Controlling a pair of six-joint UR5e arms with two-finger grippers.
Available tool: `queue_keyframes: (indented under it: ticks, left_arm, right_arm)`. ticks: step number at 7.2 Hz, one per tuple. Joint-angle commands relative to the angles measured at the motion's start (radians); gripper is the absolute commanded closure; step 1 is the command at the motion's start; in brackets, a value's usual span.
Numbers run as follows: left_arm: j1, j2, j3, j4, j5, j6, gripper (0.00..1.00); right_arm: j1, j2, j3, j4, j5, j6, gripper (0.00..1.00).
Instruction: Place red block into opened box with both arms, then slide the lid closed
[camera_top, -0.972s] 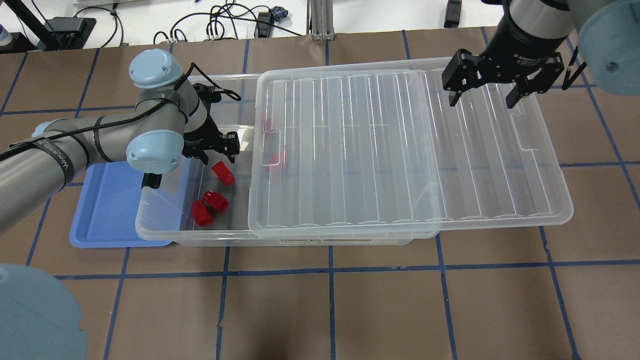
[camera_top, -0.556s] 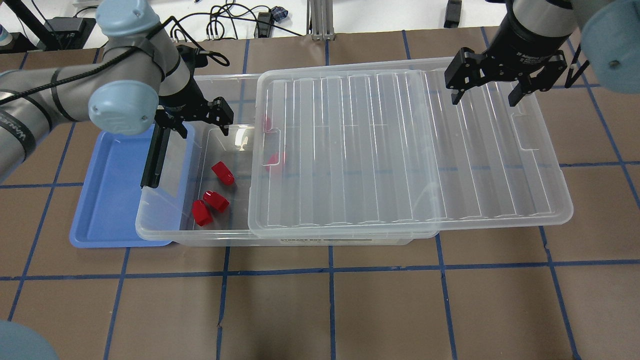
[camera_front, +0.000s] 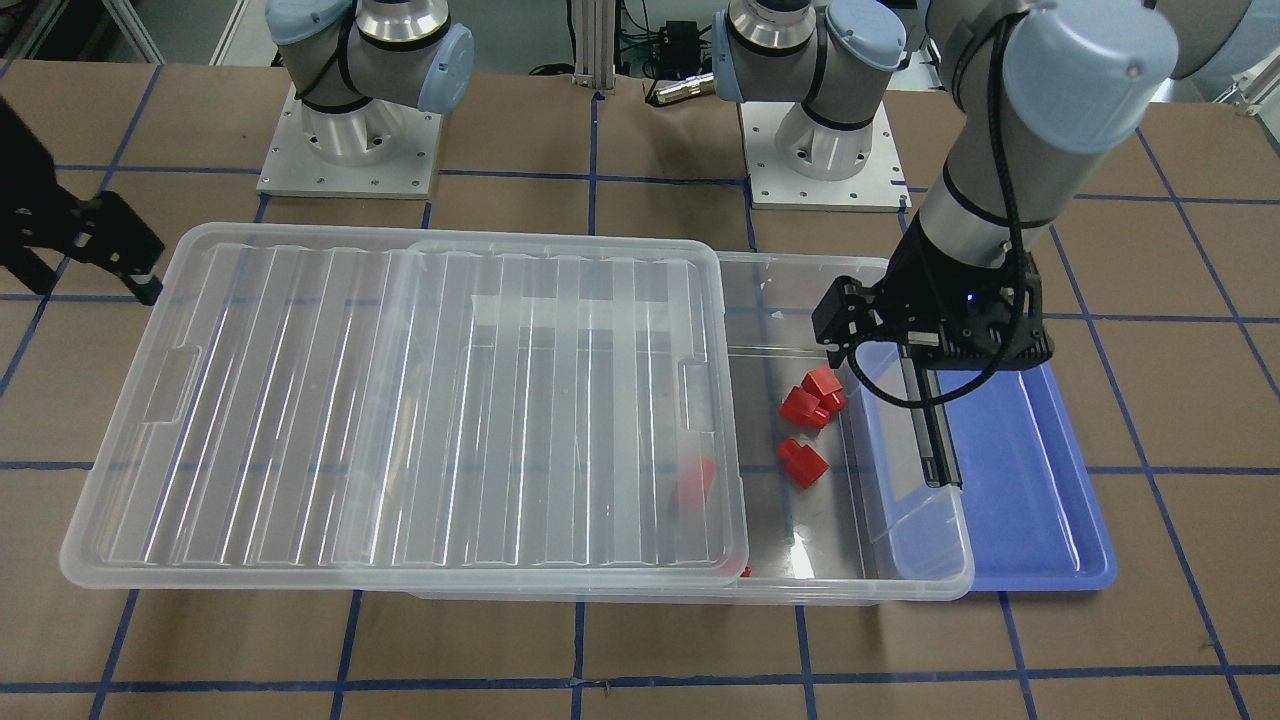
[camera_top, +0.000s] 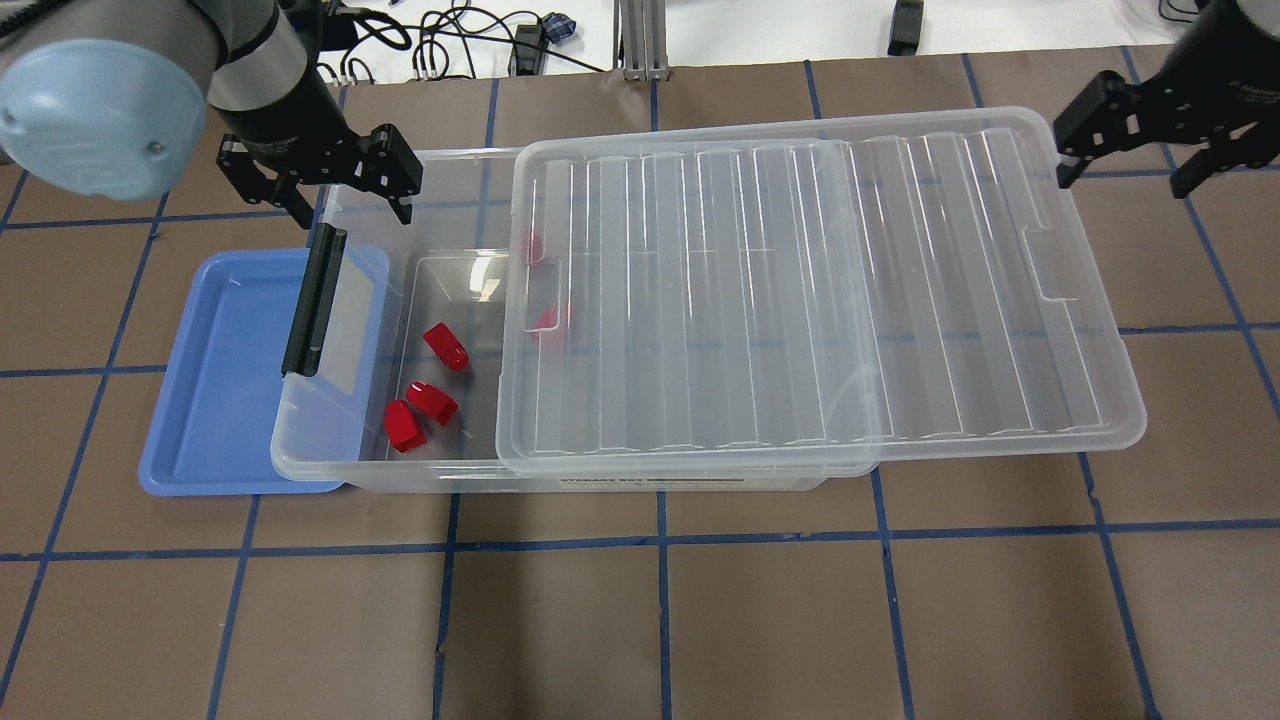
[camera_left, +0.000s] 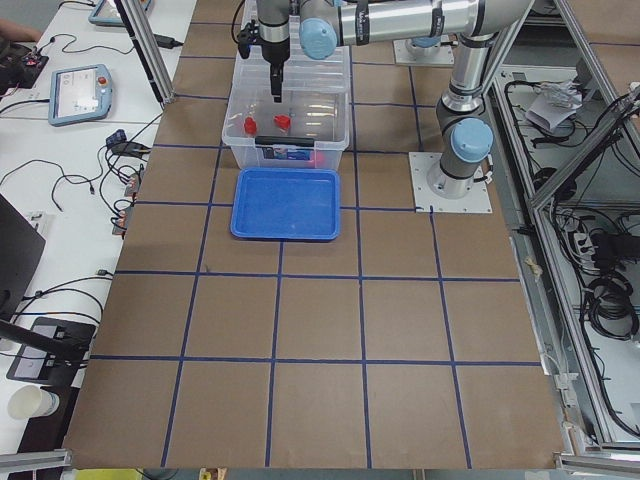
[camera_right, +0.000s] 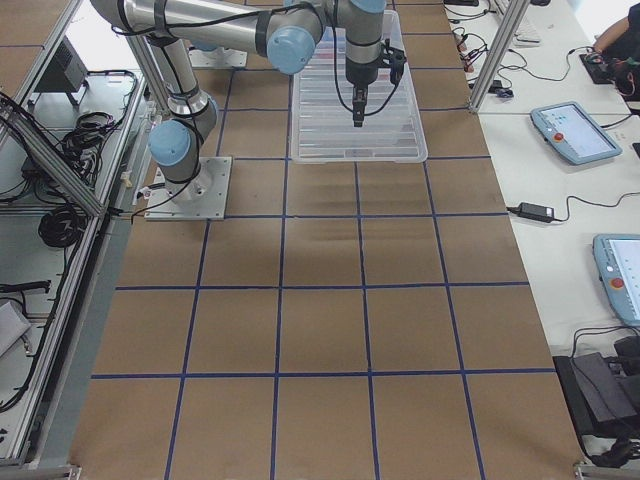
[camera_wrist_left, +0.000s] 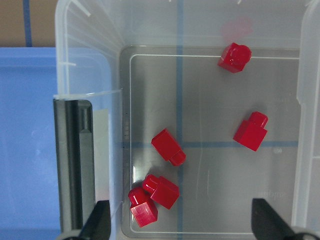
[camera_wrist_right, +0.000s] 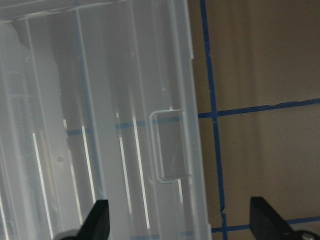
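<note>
Several red blocks lie on the floor of the clear box (camera_top: 340, 468). Three red blocks are in the uncovered left end, and two more red blocks show through the lid (camera_top: 800, 300). The ribbed lid covers most of the box and overhangs its right end. My left gripper (camera_top: 353, 213) hangs open and empty above the box's far left corner. In the left wrist view it (camera_wrist_left: 182, 227) looks down on the red blocks (camera_wrist_left: 169, 147). My right gripper (camera_top: 1125, 182) is open, just off the lid's far right corner. The lid's notch (camera_wrist_right: 172, 145) shows in the right wrist view.
A shallow blue tray (camera_top: 225, 400) sits against the box's left end, partly under it. The box's black bar clip (camera_top: 313, 300) stands on that short side. Brown table with blue tape lines (camera_top: 660, 620) stretches in front. Cables (camera_top: 440, 40) lie beyond the far edge.
My left gripper has risen out of the box and moved back to its far left corner. My right gripper has moved right, off the lid. The blocks and the lid have not moved.
</note>
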Motion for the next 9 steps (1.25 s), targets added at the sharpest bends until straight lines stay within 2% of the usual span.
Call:
queue_keyframes:
  ticks: [1, 2, 4, 9]
  left_arm:
    - [0.003, 0.011, 0.100, -0.095, -0.001, 0.002, 0.00]
    - [-0.003, 0.011, 0.118, -0.107, -0.004, 0.001, 0.00]
    - [-0.003, 0.013, 0.120, -0.124, 0.002, 0.002, 0.00]
    - [-0.003, -0.013, 0.112, -0.120, -0.005, 0.002, 0.00]
  right_arm:
    - [-0.153, 0.031, 0.031, -0.009, 0.002, -0.218, 0.00]
    - [-0.158, 0.037, 0.072, -0.056, 0.000, -0.222, 0.00]
    - [-0.158, 0.094, 0.220, -0.272, -0.004, -0.223, 0.00]
    - [-0.134, 0.099, 0.247, -0.288, 0.002, -0.197, 0.00]
